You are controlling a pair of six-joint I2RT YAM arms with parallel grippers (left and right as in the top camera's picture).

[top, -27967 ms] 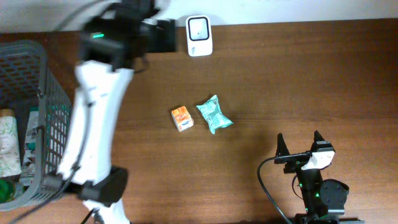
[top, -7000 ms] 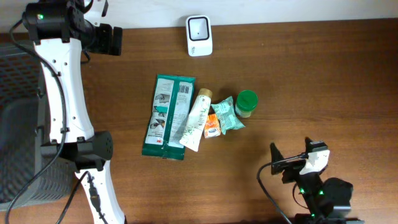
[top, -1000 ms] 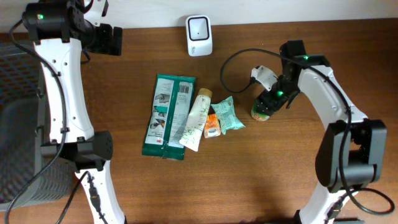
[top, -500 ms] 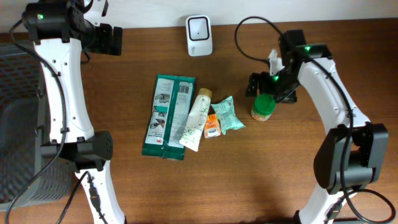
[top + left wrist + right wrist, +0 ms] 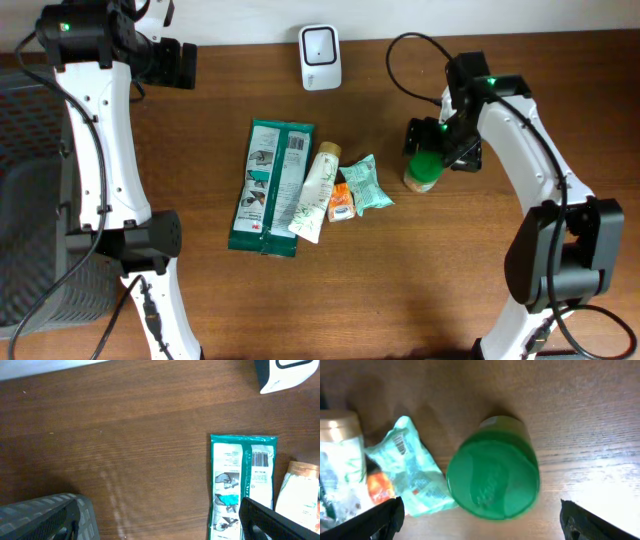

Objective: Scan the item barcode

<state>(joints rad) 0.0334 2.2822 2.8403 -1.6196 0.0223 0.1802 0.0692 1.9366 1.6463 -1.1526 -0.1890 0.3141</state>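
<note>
Holds nothing in the right gripper [image 5: 441, 145]: spread wide and poised just above the jar [image 5: 422, 178] at centre right of the overhead view. Shows one finger off each lower corner of the right wrist view, with the green lid [image 5: 492, 482] square between and clear of both. Reads as the approach to a grasp, lined up to come down and close around the lid or the body under it. Stands the jar upright, just right of the heap, probably so as to give the fingers room on both sides. Shows no barcode on the lid, so likely calls for a lift and a turn toward the scanner [image 5: 320, 45] at top centre, well apart from the jar.

Leaves the other goods in a cluster at mid-frame: a teal sachet [image 5: 367, 183] nearest the jar, then an orange packet [image 5: 341, 200], a tube [image 5: 315, 190] and a big green pack [image 5: 270, 185], overlapping at the edges.

Parks the left gripper [image 5: 172, 63] at upper left, likewise spread and empty, well out of the way.

Rests all of it on a dark brown wood-grain table [image 5: 600, 120], smooth, with glare at lower right of the right wrist view. Ends at a pale wall [image 5: 500, 15] along the top edge, with a grey basket [image 5: 30, 230] at the left edge.
</note>
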